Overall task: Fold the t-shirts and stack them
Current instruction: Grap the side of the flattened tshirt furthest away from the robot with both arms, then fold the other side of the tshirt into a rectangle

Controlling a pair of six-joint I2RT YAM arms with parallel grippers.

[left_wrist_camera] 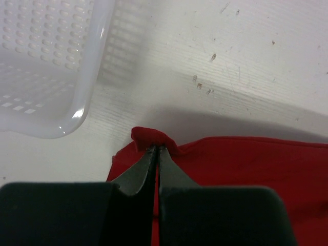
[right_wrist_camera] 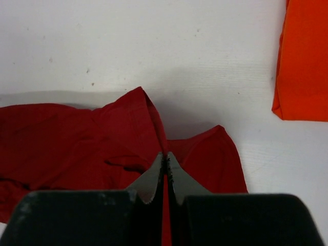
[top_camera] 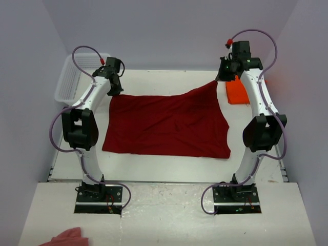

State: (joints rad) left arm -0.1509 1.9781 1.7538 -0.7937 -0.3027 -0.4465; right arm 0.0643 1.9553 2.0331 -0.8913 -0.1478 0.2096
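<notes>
While the red shirt (top_camera: 166, 123) lies spread across the middle of the table (top_camera: 154, 169), both arms reach to its far edge and each pinches a corner. The left gripper (left_wrist_camera: 156, 148) has its jaws closed tight on the far left corner, a small tuft of red cloth bunched at the fingertips, near the rounded corner of a white basket (left_wrist_camera: 97, 46) that stands at the table's far left. The right gripper (right_wrist_camera: 165, 155) is likewise clamped on the far right corner, with a thin strip of red showing between the fingers; this corner is raised into a peak, and the cloth slopes down from it in folds. The shirt's near edge lies flat on the table. The orange shirt (top_camera: 237, 93), a small folded rectangle, sits at the far right, near the raised corner but apart from the red cloth, partly behind the right arm. A pink scrap (top_camera: 69, 237) lies at the near left edge of the top view
</notes>
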